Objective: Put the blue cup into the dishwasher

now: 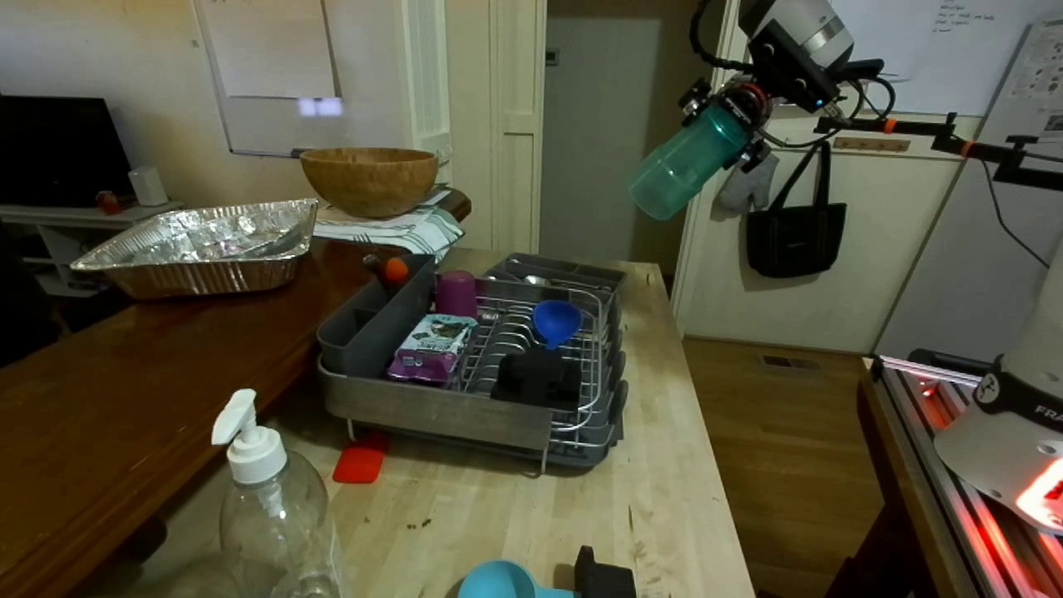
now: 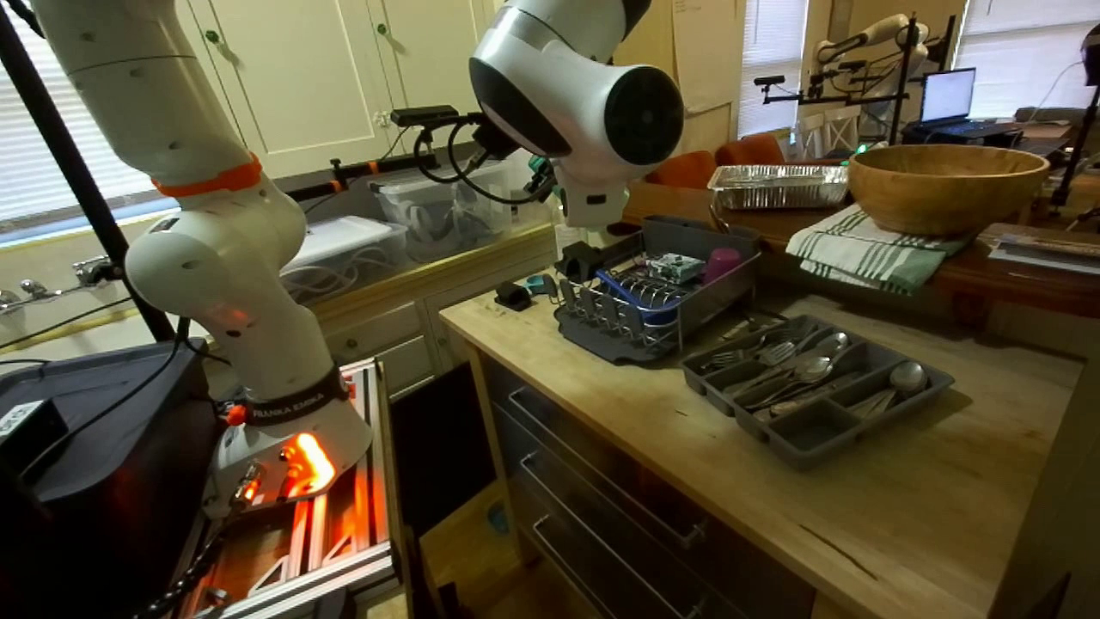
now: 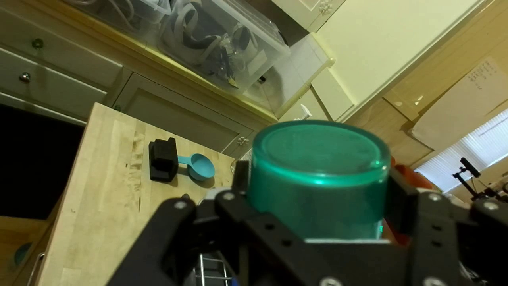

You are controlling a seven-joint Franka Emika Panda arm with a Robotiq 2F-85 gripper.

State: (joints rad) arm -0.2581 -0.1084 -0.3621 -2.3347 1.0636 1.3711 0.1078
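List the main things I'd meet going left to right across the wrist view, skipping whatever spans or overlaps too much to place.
Cream drawer fronts → black blocky object → light-blue scoop → blue cup → window blind.

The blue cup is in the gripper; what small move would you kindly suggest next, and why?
I'd probably ease the gripper over the dish rack: it holds the blue cup tilted in midair, and an exterior view shows the cup clear of the rack.
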